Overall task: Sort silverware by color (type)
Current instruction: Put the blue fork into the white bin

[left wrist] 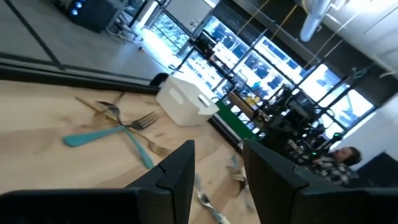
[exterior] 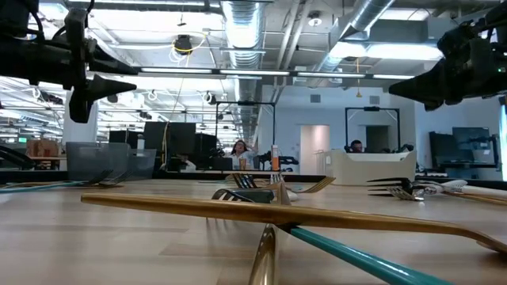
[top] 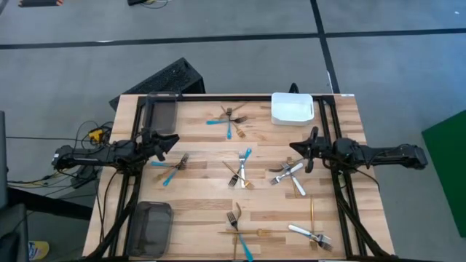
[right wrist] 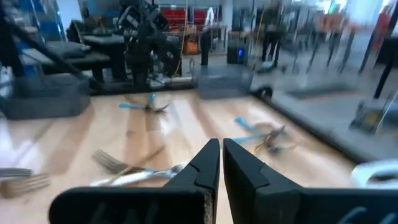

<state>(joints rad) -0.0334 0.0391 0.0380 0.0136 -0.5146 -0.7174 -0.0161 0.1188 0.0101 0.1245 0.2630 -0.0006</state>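
Note:
The silverware lies scattered in small heaps on the wooden table (top: 204, 196). There are blue-handled and gold forks at the far middle (top: 231, 118), by the left side (top: 172, 167) and at the centre (top: 240, 171). Silver ones lie at the right (top: 290, 175), and more pieces lie along the near edge (top: 240, 229). My left gripper (top: 171, 140) (left wrist: 217, 171) hangs open above the table's left side, pointing level toward the middle. My right gripper (top: 302, 149) (right wrist: 222, 165) hangs above the right side, shut and holding nothing, facing the left one.
A white rectangular bin (top: 292, 108) stands at the far right. One dark tray (top: 162, 110) sits at the far left and another (top: 151, 225) at the near left corner. A dark frame (top: 336, 131) runs around the table's far and side edges.

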